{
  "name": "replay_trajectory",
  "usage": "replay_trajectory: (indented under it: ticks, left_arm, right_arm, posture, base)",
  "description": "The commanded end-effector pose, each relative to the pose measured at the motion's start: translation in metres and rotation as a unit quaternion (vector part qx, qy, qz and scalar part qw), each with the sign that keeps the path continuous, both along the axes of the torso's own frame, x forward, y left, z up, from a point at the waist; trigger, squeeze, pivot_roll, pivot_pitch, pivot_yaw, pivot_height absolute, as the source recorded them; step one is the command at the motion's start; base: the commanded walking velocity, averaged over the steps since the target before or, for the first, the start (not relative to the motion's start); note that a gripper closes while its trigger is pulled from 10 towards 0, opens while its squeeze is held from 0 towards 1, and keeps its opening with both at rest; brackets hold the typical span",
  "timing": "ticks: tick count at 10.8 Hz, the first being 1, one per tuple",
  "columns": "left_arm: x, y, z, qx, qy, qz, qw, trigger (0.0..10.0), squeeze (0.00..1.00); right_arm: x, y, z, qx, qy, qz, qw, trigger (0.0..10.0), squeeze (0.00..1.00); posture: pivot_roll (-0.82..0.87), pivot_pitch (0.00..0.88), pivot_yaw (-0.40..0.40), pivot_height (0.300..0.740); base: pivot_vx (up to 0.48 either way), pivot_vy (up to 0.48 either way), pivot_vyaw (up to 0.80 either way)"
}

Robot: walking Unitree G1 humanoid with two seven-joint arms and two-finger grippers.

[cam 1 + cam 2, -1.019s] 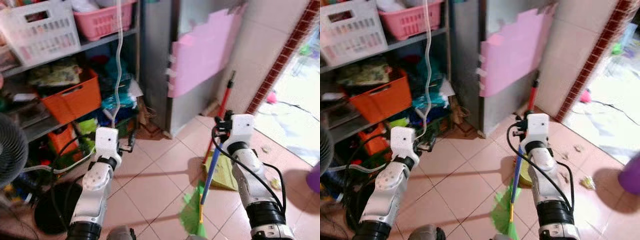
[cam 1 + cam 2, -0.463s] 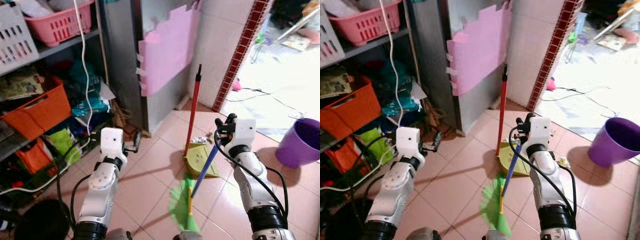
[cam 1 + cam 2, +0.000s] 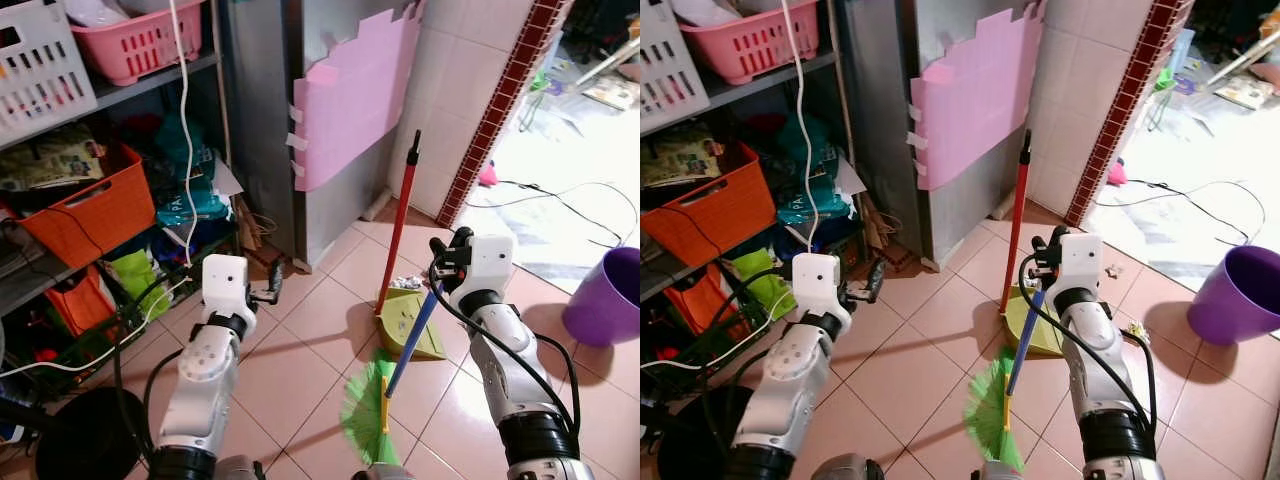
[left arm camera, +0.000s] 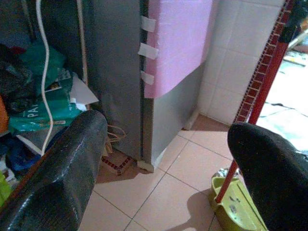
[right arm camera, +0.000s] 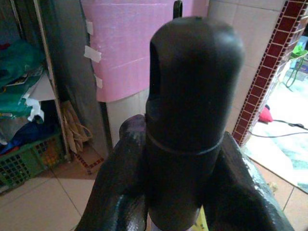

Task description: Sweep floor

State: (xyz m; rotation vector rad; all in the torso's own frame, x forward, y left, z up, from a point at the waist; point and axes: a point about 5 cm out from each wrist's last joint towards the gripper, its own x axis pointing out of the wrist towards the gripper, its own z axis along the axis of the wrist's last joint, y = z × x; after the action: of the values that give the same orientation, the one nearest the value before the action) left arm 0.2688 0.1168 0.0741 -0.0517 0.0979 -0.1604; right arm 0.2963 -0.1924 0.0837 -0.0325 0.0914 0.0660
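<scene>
While the right gripper [image 5: 185,159] is clamped on the black top end of the blue-handled broom [image 3: 410,335], both of its fingers [image 5: 120,192] pressing the cap, the broom slants down toward the robot to green plastic bristles [image 3: 365,410] resting on the pinkish tiled floor [image 3: 300,360]. Landmark for places: the yellow-green plastic dustpan [image 3: 410,325] with its upright red pole handle [image 3: 400,225]. Broom shaft crosses just in front of the dustpan; bristles lie on the robot's side of it, close by. Small litter scraps [image 3: 1137,335] sit on the tiles right of the dustpan (too small to identify). Purple plastic bucket [image 3: 605,295] stands well to the dustpan's right. Behind the dustpan, a grey cabinet side carries a taped pink foam sheet [image 3: 355,95]. Left of the dustpan, the left gripper [image 4: 163,159] is held out above the floor, its 2 fingers [image 4: 57,173] spread wide apart and gripping nothing. Further left, metal shelving holds an orange crate [image 3: 85,210] and a pink basket [image 3: 140,45], with a white cable [image 3: 185,130] hanging down.
</scene>
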Motion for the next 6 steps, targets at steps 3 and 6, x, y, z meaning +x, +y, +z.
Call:
replay_trajectory:
  ticks: [3,6]
  left_arm:
    - [-0.002,0.0,-0.002,0.006,0.005,-0.002,1.0,10.0,0.0]
    - [0.001,0.008,-0.009,0.026,0.007,0.0,1.0,10.0,0.0]
  right_arm:
    - [-0.008,-0.001,-0.014,0.009,0.036,-0.007,0.999,10.0,0.0]
    - [-0.007,0.006,-0.02,0.04,0.028,-0.015,0.999,10.0,0.0]
  posture:
    - [-0.09,0.0,-0.006,0.74]
    - [-0.08,0.0,0.015,0.74]
  base:
    - [0.0,0.0,0.0]
    - [0.0,0.0,0.0]
